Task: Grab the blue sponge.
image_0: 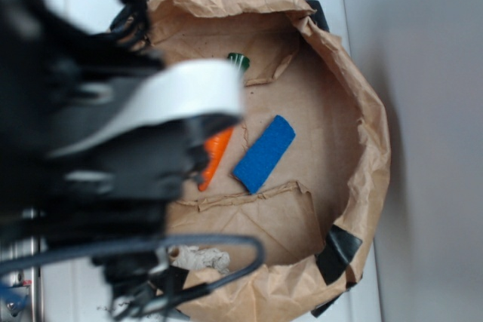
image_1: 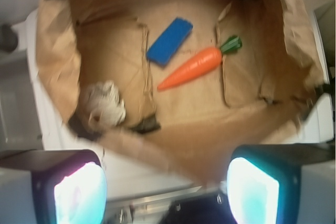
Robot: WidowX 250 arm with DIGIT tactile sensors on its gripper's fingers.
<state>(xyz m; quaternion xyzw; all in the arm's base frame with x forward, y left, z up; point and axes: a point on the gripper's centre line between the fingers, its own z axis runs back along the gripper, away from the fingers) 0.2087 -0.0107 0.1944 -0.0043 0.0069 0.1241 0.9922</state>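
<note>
Lying beside the carrot, blue sponge; fingers spread wide, empty.

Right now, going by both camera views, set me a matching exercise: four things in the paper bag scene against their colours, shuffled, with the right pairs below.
Things:
1. sponge
2. carrot
3. paper bag
4. hand

Colours or states:
A. brown, crumpled
B. open, above the near rim of the bag
C. blue
D. orange with a green top

Pairs: 1-C, 2-D, 3-A, 4-B
</note>
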